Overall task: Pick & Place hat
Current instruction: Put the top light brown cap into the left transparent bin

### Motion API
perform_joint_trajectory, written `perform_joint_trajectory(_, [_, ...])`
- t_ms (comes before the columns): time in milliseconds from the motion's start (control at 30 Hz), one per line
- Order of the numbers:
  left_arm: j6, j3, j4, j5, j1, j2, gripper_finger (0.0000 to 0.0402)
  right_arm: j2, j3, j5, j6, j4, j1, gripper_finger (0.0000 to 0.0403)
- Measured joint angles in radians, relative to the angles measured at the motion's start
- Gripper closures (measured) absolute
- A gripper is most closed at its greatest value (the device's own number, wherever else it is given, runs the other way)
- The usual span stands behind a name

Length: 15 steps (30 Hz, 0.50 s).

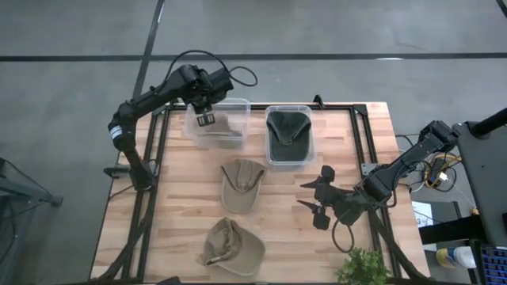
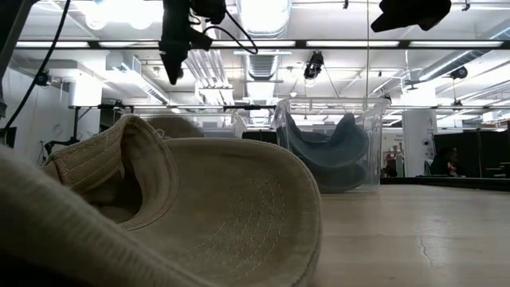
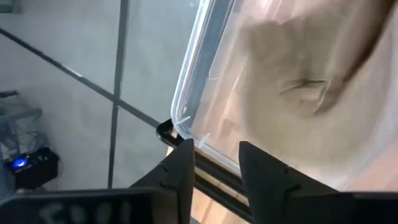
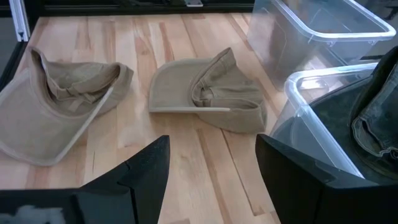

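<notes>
Hats are being sorted into bins: a tan hat [image 3: 311,81] lies inside the clear bin [image 1: 218,123] just below the left gripper [image 1: 206,119], whose fingers stand apart, so the drop looks done. Two more tan caps [image 1: 242,184] wait on the worktop [image 1: 182,206] beside the open, empty right gripper [image 1: 321,198]. Next, likely, the left gripper moves on and closes again.

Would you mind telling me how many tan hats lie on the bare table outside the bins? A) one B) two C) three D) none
B: in the high view one tan hat lies at mid-table and a second tan hat lies nearer the front edge, while the dark hat sits in its clear bin.
</notes>
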Motion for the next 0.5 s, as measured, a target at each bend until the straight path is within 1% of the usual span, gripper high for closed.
perform_joint_trajectory(167, [-0.007,-0.002,0.001,-0.02,-0.001,-0.001,0.0263,0.0,-0.001,0.0,0.0,0.0,0.0,0.017])
perform_joint_trajectory(300, [-0.076,-0.002,0.001,0.008,-0.01,-0.007,0.0262,0.0,-0.001,0.0,0.001,0.0,0.0,0.017])
perform_joint_trajectory(367, [-0.128,-0.002,0.001,0.063,-0.021,-0.012,0.0262,0.0,-0.002,0.0,0.001,0.0,0.0,0.017])
perform_joint_trajectory(500, [-0.24,-0.002,0.001,0.232,-0.053,-0.026,0.0262,0.0,-0.002,0.0,-0.001,0.0,0.0,0.017])
